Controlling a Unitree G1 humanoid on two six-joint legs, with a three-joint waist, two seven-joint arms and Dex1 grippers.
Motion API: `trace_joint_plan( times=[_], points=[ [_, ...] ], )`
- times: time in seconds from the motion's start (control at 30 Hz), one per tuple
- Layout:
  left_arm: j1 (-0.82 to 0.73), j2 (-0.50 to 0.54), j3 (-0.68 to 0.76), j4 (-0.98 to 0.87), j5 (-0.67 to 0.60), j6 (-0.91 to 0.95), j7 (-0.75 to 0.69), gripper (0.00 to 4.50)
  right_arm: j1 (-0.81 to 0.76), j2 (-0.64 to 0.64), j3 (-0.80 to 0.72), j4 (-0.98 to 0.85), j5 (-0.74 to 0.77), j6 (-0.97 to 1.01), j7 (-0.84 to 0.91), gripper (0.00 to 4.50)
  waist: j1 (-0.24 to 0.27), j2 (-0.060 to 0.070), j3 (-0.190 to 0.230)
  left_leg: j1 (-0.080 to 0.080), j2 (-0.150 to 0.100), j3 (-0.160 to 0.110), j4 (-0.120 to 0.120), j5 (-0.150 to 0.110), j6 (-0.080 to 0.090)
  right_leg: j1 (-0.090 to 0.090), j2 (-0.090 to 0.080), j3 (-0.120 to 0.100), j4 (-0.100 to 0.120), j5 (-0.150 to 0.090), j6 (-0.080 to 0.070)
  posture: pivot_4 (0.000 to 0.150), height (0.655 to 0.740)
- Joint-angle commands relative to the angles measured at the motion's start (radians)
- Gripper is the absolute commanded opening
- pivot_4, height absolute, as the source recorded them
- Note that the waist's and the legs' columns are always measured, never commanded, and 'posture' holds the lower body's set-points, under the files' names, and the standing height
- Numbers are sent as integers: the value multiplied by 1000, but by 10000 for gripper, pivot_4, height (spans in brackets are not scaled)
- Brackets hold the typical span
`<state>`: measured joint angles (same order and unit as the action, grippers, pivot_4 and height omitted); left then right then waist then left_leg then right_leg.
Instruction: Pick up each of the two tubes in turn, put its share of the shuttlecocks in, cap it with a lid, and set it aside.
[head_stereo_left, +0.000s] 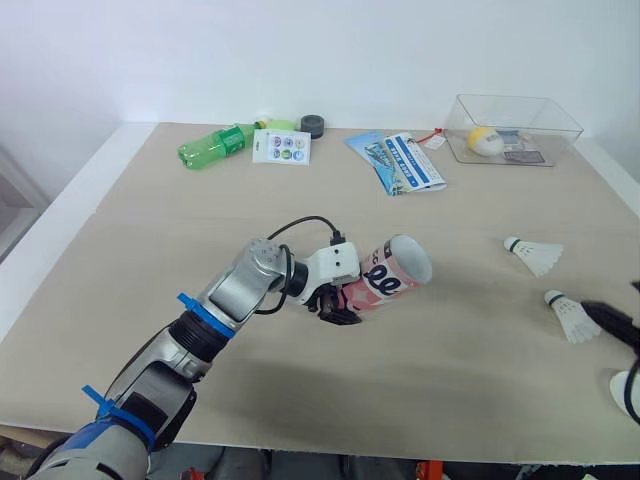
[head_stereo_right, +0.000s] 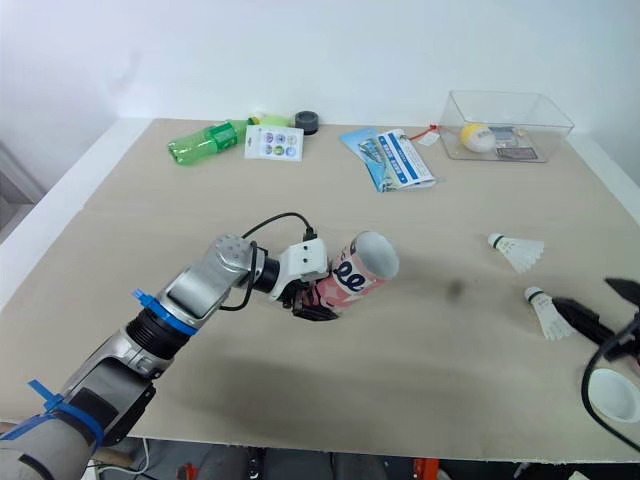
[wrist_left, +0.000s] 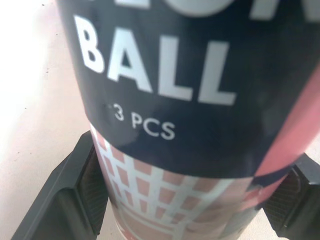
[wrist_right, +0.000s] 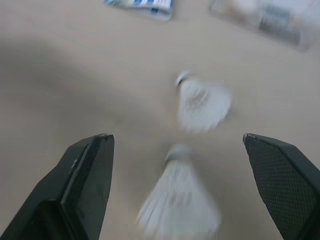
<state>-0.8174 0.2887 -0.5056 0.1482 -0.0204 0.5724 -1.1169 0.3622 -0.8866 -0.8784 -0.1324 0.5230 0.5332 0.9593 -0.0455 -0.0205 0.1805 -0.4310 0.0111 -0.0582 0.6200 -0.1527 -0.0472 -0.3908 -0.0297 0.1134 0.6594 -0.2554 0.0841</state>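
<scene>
Where the left gripper (head_stereo_left: 338, 306) grips it at its lower end, the tube (head_stereo_left: 394, 270) hangs tilted over the middle of the table (head_stereo_left: 140, 250), its open mouth turned up and towards the robot's right. From the head it looks pink with bold dark letters. The left wrist view adds a dark blue band reading "BALL" and "3 PCS" above a pink-and-white grid, with both black fingers (wrist_left: 82, 187) pressed against the tube's sides.

At the right edge the right gripper (wrist_right: 176, 139) is spread wide over the nearer shuttlecock (head_stereo_left: 572, 317), with the second shuttlecock (head_stereo_left: 535, 255) just beyond it.

The tabletop is pale tan and a white wall stands behind it. Along the far side lie a green bottle (head_stereo_left: 215, 147), a sticker card (head_stereo_left: 281, 146), a blue leaflet (head_stereo_left: 398, 162) and a clear box (head_stereo_left: 512, 108).
</scene>
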Motion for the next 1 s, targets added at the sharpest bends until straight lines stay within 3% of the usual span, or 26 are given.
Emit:
trace_joint_plan(
  times=[0.03,0.33,0.6,1.0],
  points=[
    [-11,-20,-18,17,0,-15,-5,36426,56,27,-30,-104,66,99,-1,44319,0,0,0,0,0,0,0,0,0,0,0,0,0,0,0,1500,7400],
    [-16,-29,-14,26,1,-17,-7,36426,3,148,108,-153,57,117,-134,44319,1,3,-2,-3,0,0,-1,0,0,0,-2,-2,-7,1,0,1500,7400],
    [-11,-18,-9,15,4,-5,-5,36426,-133,184,238,-43,-37,33,-247,44319,9,5,-4,-7,-1,0,-1,0,0,-1,-3,-2,-11,2,2,1500,7400],
    [-3,-7,-7,3,5,4,5,36426,-224,195,245,50,-62,-13,-331,44319,7,6,-4,-6,0,0,-2,0,0,-1,-1,-2,-11,3,2,1500,7400]
  ],
)
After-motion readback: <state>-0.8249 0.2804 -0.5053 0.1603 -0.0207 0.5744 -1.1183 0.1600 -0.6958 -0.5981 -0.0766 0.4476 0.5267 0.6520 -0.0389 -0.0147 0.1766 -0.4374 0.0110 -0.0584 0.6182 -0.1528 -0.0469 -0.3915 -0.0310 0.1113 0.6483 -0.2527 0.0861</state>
